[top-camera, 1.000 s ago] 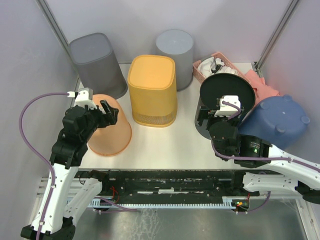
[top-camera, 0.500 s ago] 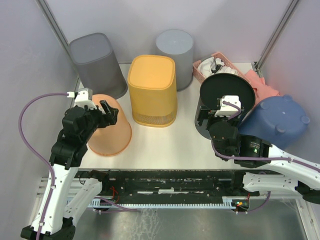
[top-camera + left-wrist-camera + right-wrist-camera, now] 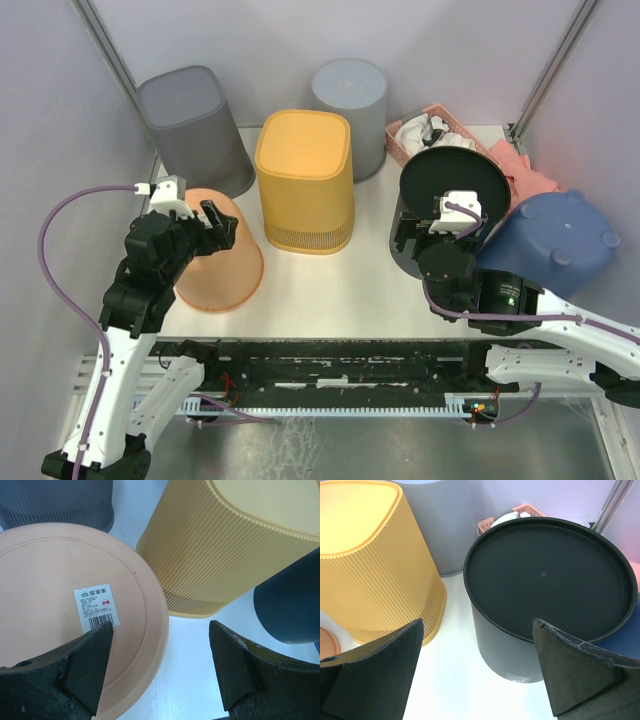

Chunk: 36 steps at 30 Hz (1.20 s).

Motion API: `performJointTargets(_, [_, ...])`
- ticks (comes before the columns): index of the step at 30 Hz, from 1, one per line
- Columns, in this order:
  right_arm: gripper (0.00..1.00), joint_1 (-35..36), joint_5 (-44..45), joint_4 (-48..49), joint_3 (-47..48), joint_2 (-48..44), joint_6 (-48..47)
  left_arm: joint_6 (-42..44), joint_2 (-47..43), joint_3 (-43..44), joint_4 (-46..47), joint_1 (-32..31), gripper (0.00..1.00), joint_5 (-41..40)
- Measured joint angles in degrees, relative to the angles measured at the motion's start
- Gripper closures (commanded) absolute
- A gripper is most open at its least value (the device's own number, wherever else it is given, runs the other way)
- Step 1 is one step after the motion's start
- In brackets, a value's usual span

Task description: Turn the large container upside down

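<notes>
Several bins stand bottom-up on the white table; which one is the large container I cannot tell. A peach round bin sits at the left, with a barcode label on its base. My left gripper hovers open over its right rim, holding nothing. A yellow ribbed bin stands in the middle. A black round bin is at the right. My right gripper hangs open just in front of it, empty.
A dark grey bin and a light grey round bin stand at the back. A blue bin lies tilted at the far right beside pink cloth. A pink basket with white items sits behind the black bin.
</notes>
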Motion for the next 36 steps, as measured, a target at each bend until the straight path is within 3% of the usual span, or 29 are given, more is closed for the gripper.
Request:
performJointTargets(12, [0.01, 0.0, -0.15, -4.28, 4.48, 7.13, 0.26, -0.94, 0.13, 0.02, 0.96, 0.0, 0.15, 3.17])
performJointTargets(24, [0.01, 0.0, -1.03, -9.57, 8.94, 11.41, 1.62, -0.9, -8.96, -1.11, 8.04, 0.0, 0.07, 7.78])
performJointTargets(27, [0.01, 0.0, -1.51, -10.05, 9.27, 11.43, 1.62, -0.9, -9.01, -1.25, 8.52, 0.0, 0.02, 7.5])
performJointTargets(36, [0.01, 0.0, -1.9, -10.32, 9.35, 11.41, 1.62, -2.03, -4.55, 0.42, 5.05, 0.0, 0.0, -0.33])
